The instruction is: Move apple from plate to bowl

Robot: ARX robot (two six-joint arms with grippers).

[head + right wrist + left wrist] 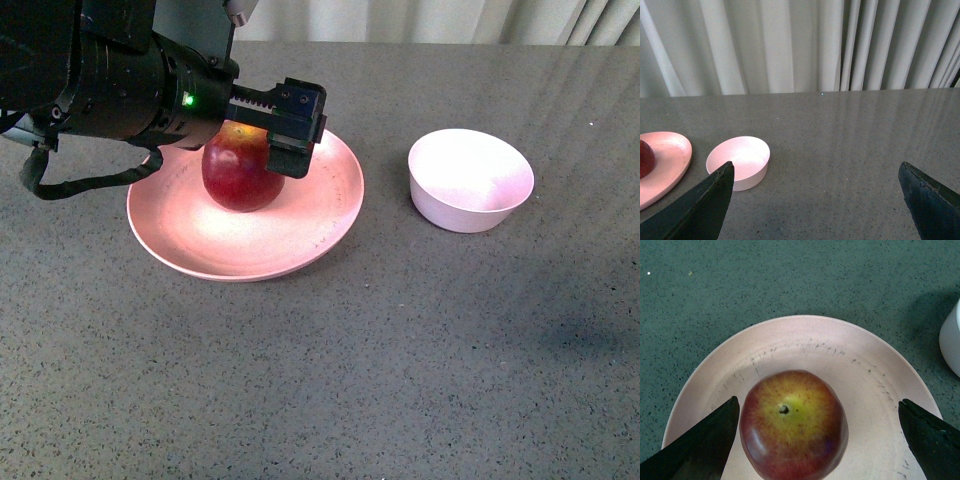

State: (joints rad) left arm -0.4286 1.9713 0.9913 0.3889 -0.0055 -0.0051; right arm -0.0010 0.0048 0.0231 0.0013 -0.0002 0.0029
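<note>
Straddling apple on plate with left gripper spread, nothing clamped yet, apparently lining up for carry to bowl, right gripper likewise spread, empty.

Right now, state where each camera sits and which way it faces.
Front view: on the robot's body, facing forward and down at the table; the left arm and left tool show, over the apple on the plate.
Left wrist view: on the left wrist, looking down on the apple; open tool fingers show.
Right wrist view: on the right wrist, looking across the table toward curtains; open right tool shows.
Shared: all three show apple, plate and bowl.
</note>
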